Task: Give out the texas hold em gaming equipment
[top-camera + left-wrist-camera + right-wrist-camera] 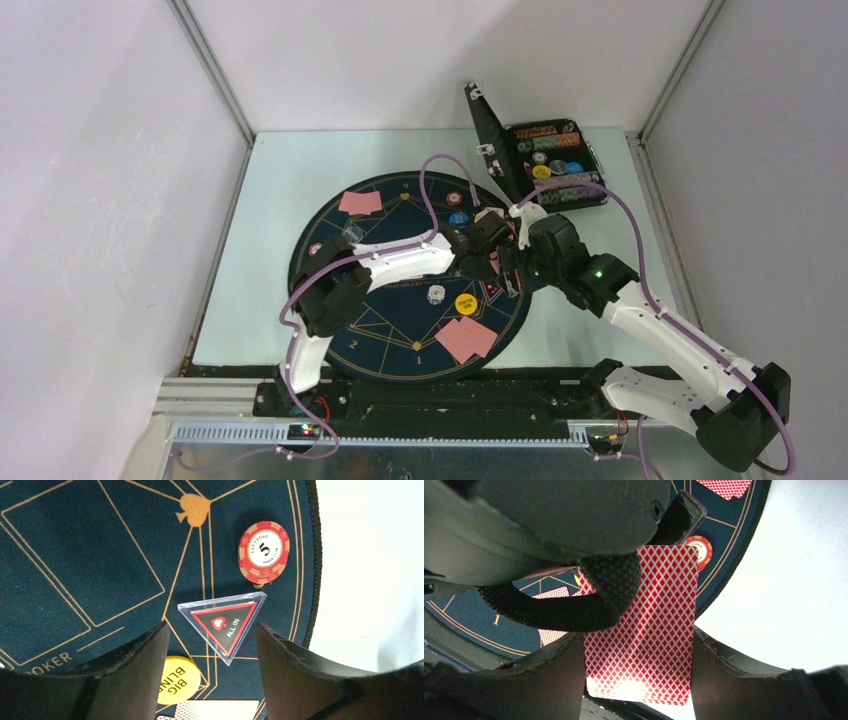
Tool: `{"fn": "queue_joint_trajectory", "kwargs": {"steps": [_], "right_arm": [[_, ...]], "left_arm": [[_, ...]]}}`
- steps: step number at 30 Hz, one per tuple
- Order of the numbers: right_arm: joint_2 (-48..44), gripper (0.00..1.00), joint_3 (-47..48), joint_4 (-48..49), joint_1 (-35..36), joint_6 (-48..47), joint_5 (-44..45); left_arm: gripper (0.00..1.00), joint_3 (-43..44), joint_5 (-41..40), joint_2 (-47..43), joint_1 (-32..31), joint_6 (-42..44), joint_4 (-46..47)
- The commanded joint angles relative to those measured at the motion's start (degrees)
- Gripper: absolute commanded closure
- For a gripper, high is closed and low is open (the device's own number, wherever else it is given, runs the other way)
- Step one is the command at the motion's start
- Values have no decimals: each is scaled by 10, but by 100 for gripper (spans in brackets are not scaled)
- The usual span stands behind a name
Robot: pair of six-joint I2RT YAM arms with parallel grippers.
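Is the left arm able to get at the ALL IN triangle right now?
Probably yes: the left gripper hangs open right above the ALL IN marker, and nothing covers it. The red 5 chip sits close beyond it but apart.

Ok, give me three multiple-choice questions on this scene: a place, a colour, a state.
1. The ALL IN marker lies: A on the mat, B off the mat, C atop a card.
2. The BIG BLIND disc is: A blue, B yellow, C white.
3. The right end effector is: A open, B shut on a red-backed card, C hidden.
A: the mat's gold lines surround it. B: the left wrist view shows yellow. B: the card spans its fingers.
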Motion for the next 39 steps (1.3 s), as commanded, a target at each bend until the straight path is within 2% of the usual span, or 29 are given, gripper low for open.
{"fn": "queue_joint_trajectory", "kwargs": {"steps": [1, 4, 8, 15, 17, 18, 23, 28, 32, 35, 39], "right_arm": [[-16, 100, 2, 30, -3, 4, 6], [-20, 100, 2, 28, -3, 4, 6], [-24, 100, 2, 27, -3, 2, 3], [-14, 100, 2, 27, -1, -5, -13], [-9, 100, 2, 27, 0, -6, -13], [-8, 100, 2, 27, 2, -8, -13], [10, 100, 3, 29, 11, -19, -40], [57, 100, 19, 15, 46, -43, -58], [82, 100, 29, 9, 80, -60, -59], [84, 100, 33, 12, 90, -65, -75], [90, 100, 47, 14, 102, -70, -78]], "left_arm": [[25, 18, -24, -38, -3, 8, 2], [18, 11, -62, -69, 0, 15, 0], [15, -14, -93, -114, 26, 13, -2], [12, -100, -117, -183, 114, -27, -1], [9, -132, -105, -207, 143, -39, 5], [4, -145, -99, -229, 153, -44, 21], [0, -265, 9, -331, 200, -28, 129], [0, -341, 227, -405, 212, -18, 272], [0, -382, 355, -419, 212, -25, 359], [0, -398, 382, -409, 211, -18, 374], [0, -415, 461, -373, 199, -41, 428]]}}
